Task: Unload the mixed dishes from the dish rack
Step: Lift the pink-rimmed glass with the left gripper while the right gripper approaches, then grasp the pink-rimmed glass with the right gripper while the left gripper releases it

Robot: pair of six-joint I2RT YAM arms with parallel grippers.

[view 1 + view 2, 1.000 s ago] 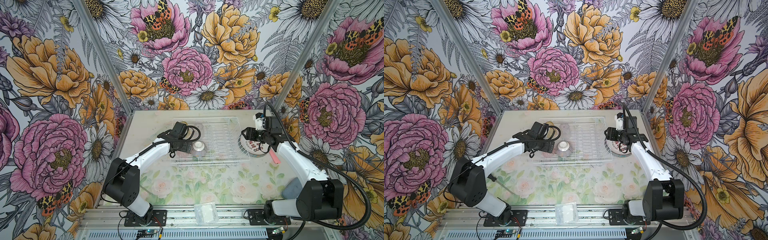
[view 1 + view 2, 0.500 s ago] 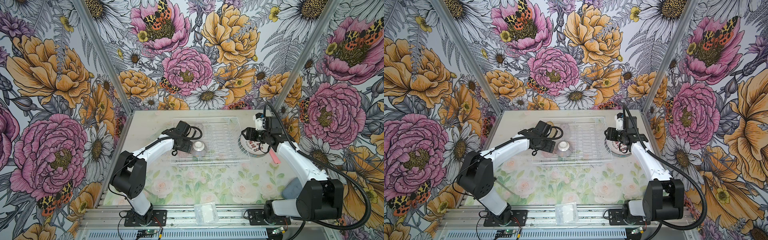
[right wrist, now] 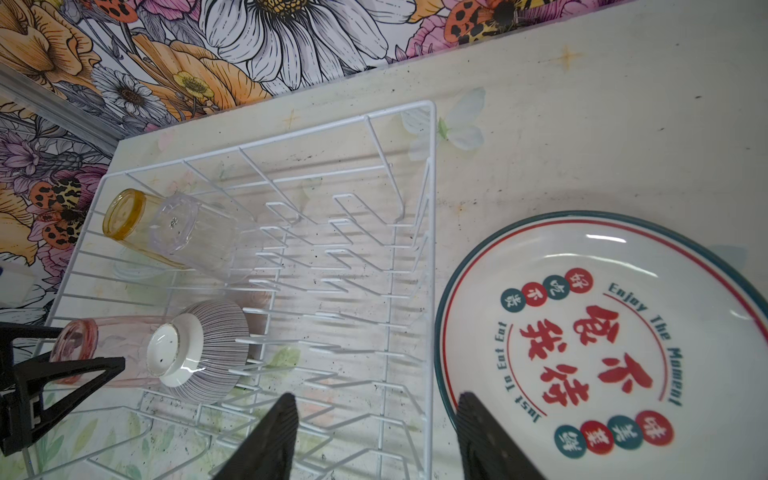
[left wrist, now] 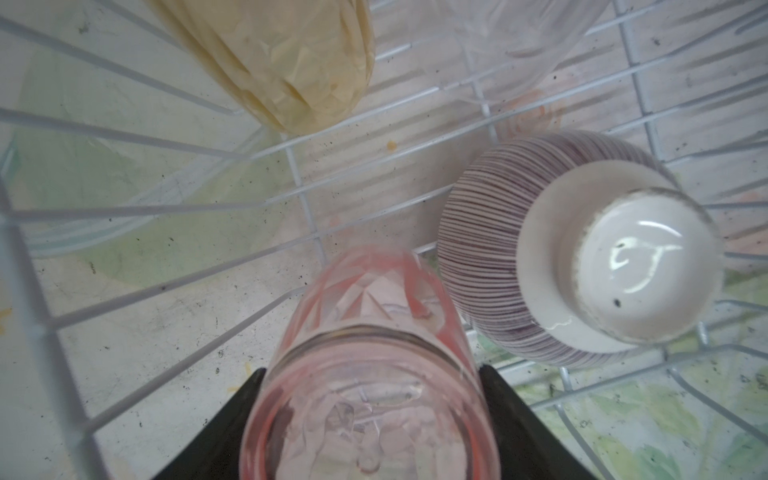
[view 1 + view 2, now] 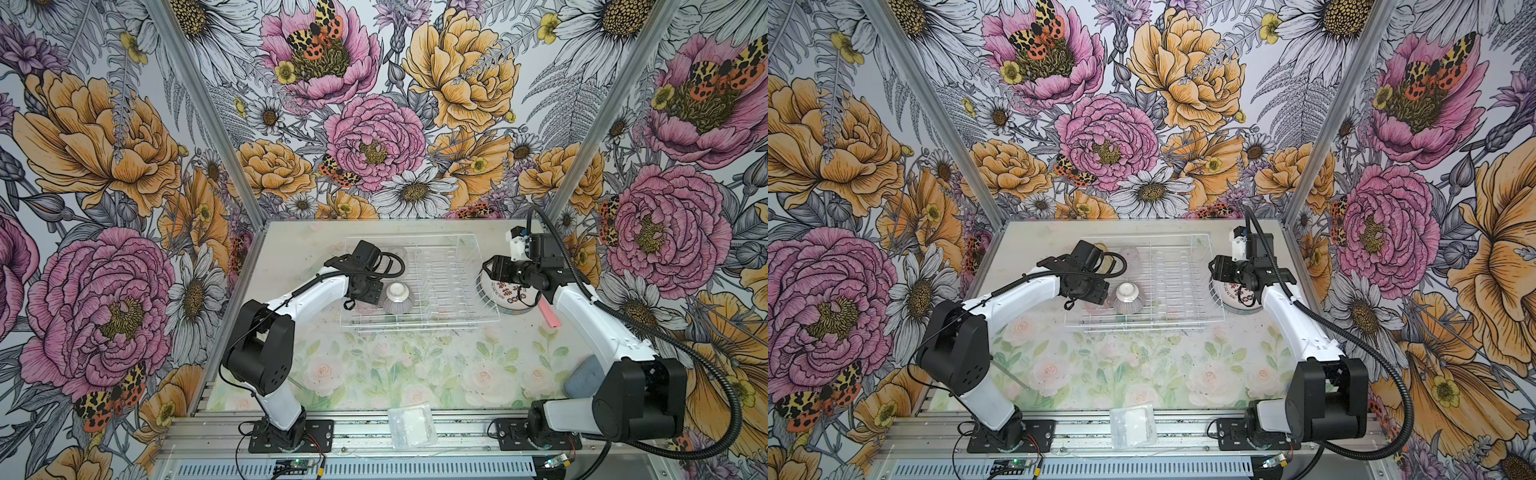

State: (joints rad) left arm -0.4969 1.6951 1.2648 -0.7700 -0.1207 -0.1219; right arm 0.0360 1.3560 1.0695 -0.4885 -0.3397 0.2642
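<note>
The white wire dish rack (image 5: 419,328) stands at the back middle of the table. In its left end a pink tumbler (image 4: 365,374) stands upside down, and my left gripper (image 4: 372,370) is shut on it, a finger pressing each side. Beside it, upside down, sits the ribbed grey-purple bowl (image 5: 397,297) with its white foot up. A yellow tumbler (image 3: 124,214) and a clear tumbler (image 3: 195,232) stand upside down at the rack's far left corner. My right gripper (image 3: 376,397) hangs open over the rack's right wall and the rim of the stacked plates (image 3: 582,332), which rest on the table.
A pink strip (image 5: 548,313) lies on the table near the plates. A grey-blue pad (image 5: 586,378) sits by the right arm's base. A clear plastic bag (image 5: 411,426) rests on the front rail. The rack's upright prongs (image 3: 332,257) fill its middle.
My left gripper has barely moved, and its jaws have narrowed onto the pink tumbler. The right arm has not moved.
</note>
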